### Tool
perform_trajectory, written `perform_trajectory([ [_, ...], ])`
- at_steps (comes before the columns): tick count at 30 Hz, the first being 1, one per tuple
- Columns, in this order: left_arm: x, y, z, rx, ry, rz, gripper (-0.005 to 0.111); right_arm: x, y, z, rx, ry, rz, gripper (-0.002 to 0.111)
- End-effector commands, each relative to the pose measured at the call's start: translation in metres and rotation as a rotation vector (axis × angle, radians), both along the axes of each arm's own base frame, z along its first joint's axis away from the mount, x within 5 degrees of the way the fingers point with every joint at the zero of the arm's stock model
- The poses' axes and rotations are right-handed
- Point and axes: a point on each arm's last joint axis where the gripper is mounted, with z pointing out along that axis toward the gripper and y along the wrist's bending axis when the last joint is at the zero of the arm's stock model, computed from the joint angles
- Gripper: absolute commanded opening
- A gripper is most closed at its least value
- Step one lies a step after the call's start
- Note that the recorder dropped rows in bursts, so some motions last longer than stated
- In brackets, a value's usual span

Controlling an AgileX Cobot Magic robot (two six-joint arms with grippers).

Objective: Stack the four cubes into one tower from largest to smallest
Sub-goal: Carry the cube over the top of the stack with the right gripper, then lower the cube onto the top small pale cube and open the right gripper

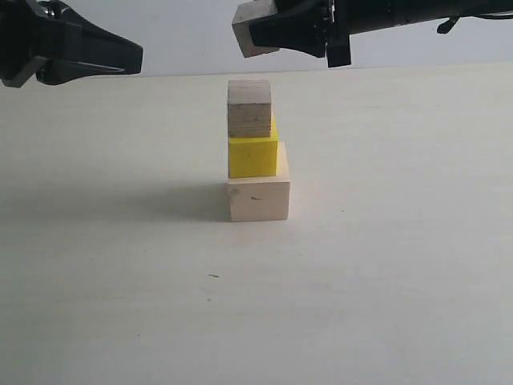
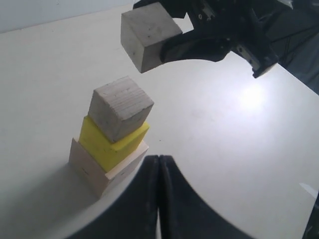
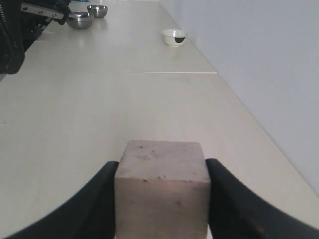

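Observation:
On the table stands a tower of three cubes: a large pale wood cube (image 1: 258,200) at the bottom, a yellow cube (image 1: 252,157) on it, and a smaller wood cube (image 1: 249,108) on top, turned slightly. The left wrist view shows the same stack (image 2: 112,142). My right gripper (image 1: 260,34) is shut on the smallest wood cube (image 1: 250,38), held in the air above the tower and a little behind it. That cube fills the space between the fingers (image 3: 162,194). My left gripper (image 1: 136,56) hovers to the tower's upper left, jaws shut on nothing (image 2: 159,159).
Far along the table in the right wrist view are two steel bowls (image 3: 79,20) (image 3: 97,10) and a white bowl (image 3: 174,37). A pale wall (image 3: 259,64) runs along one side of the table.

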Motion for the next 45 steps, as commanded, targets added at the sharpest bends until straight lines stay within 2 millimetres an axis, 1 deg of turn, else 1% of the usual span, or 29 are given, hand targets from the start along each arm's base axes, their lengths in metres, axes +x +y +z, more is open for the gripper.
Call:
perform_trajectory([
  [1,-0.001,0.001,0.002,-0.016,0.001,0.007,0.0,0.003,-0.001,-0.006,0.001,-0.002,0.006,0.0],
  [4,-0.002,0.001,0.002,-0.015,0.002,0.004,0.0,0.011,0.001,-0.025,0.024,0.052,-0.01,0.0],
  [6,-0.002,0.001,0.002,-0.013,0.002,0.004,0.0,0.013,0.001,-0.029,0.031,0.064,-0.014,0.0],
  [18,-0.001,0.001,0.001,-0.003,-0.01,0.006,0.0,0.008,0.013,-0.03,0.024,0.079,0.015,0.0],
  [39,0.0,0.001,0.001,-0.002,-0.012,0.011,0.0,0.006,0.012,-0.034,-0.023,0.088,0.038,0.0],
  [45,0.0,0.001,0.001,-0.002,-0.012,0.011,0.0,0.004,0.016,-0.034,-0.028,0.089,0.05,0.0],
])
